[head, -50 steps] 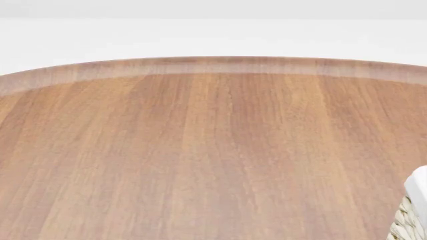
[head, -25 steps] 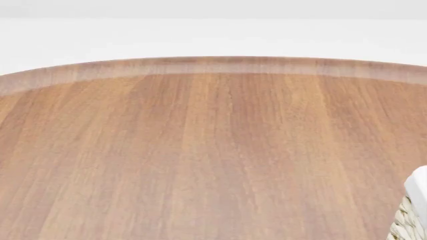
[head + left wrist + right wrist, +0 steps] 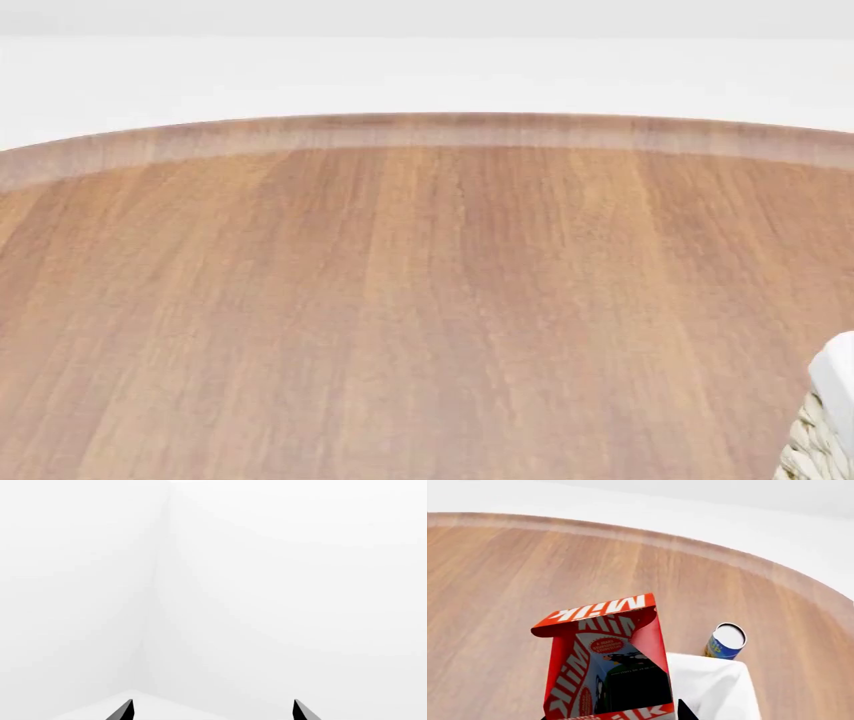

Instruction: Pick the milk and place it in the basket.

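While our left gripper (image 3: 212,712) points at blank white walls with its two dark fingers (image 3: 122,712) spread apart, our right wrist view shows the milk (image 3: 606,662) filling the foreground above the basket (image 3: 714,685), a blue can (image 3: 725,641) just beyond; whether our right fingers clamp it we cannot tell. Our head view is unchanged from before, showing only the tabletop (image 3: 400,300) and a basket corner, no milk
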Robot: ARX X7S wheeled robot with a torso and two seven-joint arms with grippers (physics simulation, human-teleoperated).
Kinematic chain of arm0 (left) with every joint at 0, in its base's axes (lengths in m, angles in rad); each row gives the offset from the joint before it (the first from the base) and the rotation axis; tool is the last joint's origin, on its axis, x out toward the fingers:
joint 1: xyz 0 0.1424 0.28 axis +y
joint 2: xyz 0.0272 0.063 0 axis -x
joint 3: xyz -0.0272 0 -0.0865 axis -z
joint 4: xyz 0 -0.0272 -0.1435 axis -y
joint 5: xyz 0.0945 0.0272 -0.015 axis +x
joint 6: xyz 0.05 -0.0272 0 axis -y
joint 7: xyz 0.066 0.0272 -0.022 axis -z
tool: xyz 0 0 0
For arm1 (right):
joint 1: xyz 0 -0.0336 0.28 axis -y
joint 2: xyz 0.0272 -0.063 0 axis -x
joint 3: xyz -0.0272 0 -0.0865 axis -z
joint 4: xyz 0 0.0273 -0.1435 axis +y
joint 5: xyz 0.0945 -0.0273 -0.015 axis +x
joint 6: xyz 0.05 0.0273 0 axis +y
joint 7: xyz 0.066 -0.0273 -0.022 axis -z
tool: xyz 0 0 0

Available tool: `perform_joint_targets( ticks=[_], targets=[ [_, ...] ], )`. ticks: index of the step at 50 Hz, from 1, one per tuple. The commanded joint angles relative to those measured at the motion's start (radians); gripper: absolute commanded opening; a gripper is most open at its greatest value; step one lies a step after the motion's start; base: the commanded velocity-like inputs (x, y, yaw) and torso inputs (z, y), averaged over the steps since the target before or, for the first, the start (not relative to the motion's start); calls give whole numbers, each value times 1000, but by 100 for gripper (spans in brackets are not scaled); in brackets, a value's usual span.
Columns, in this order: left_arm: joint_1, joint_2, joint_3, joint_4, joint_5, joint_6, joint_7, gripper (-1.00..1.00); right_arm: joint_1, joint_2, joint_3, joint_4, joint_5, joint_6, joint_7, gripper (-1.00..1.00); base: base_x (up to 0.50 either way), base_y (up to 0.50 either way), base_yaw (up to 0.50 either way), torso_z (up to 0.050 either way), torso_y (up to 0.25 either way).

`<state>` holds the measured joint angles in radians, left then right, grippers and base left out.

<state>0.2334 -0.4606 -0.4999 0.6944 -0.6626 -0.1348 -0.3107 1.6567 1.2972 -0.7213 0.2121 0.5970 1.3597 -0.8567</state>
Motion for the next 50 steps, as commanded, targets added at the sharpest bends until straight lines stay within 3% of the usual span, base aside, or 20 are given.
perform_joint_targets(
  ticks=[1,50],
  targets=[
    [2,17,-19,3,18,4,25,100,-11,-24,103,31,38,3,64,-100,0,0,0,0,0],
    [5,15,-15,-2,7,13,26,100,-372,118,359,8,374,-25,377,-100,0,0,0,0,1]
  ],
)
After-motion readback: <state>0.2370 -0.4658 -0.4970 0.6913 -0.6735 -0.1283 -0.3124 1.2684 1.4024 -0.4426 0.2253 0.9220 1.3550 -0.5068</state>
